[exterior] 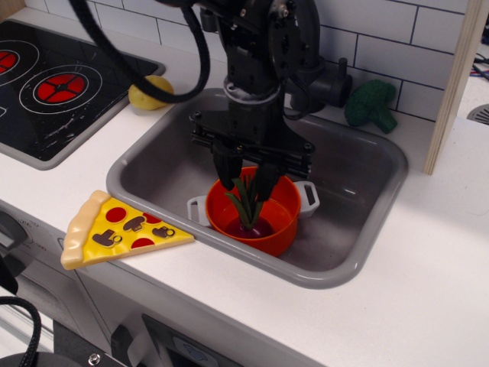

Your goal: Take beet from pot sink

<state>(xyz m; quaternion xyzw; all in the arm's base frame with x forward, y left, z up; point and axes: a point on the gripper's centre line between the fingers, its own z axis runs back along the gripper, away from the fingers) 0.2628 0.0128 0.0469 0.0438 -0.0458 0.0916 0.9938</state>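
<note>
The orange pot (284, 220) with grey loop handles stands in the grey sink (359, 176), near its front middle. The beet sits inside it: the dark purple bulb (250, 227) is at the bottom and the green leaf stalks stand up. My black gripper (244, 183) hangs straight down over the pot. Its fingers are drawn in close on either side of the stalks, at rim height, and appear shut on them. The bulb still rests in the pot.
The black faucet (328, 80) stands behind the arm. A green broccoli (370, 103) lies at the back right and a yellow potato (149, 93) at the back left. A pizza slice (122, 229) lies on the front counter. The stove (53, 84) is at left and a wooden panel (458, 76) at right.
</note>
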